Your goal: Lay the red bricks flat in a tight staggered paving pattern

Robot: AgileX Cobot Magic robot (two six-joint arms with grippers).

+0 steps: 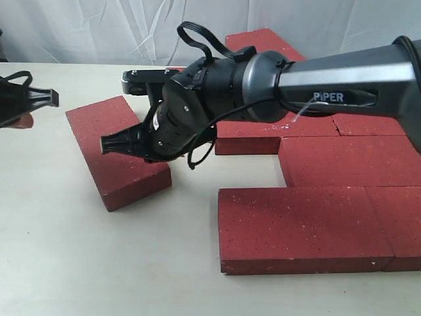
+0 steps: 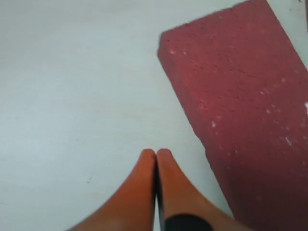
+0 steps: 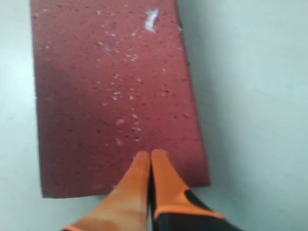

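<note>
One loose red brick (image 1: 122,155) lies flat and askew on the table, apart from the others to its left. My right gripper (image 1: 105,143) reaches across the middle and sits shut, its orange fingertips (image 3: 144,161) low over one end of this brick (image 3: 110,86); whether they touch it I cannot tell. My left gripper (image 2: 156,153) is also shut with nothing in it, over bare table just beside the same brick (image 2: 240,96). In the exterior view it shows at the far left edge (image 1: 25,120). Several red bricks (image 1: 296,227) lie flat together on the right.
The laid bricks form rows: a front pair (image 1: 395,224), a middle row (image 1: 348,161), and back ones (image 1: 263,135), (image 1: 263,41) partly hidden behind the right arm (image 1: 342,85). A gap of pale table (image 1: 194,197) separates them from the loose brick. White curtain behind.
</note>
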